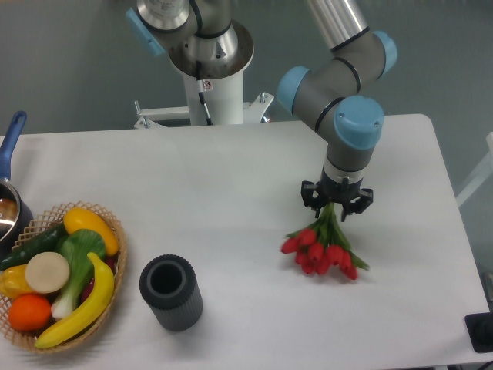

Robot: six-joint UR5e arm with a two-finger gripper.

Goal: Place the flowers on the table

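Red flowers [322, 250] lie on white table [231, 200].

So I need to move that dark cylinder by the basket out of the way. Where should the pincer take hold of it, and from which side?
Probably across the outer wall near the top rim of the dark cylinder, coming down from above. It stands upright with its open mouth upward and bare table around it. Keep to the side away from the fruit basket. Its width against the pincer's opening cannot be judged.

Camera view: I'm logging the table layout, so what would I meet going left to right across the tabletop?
Pot → fruit basket → black cylinder → flowers, with the gripper above their stems.
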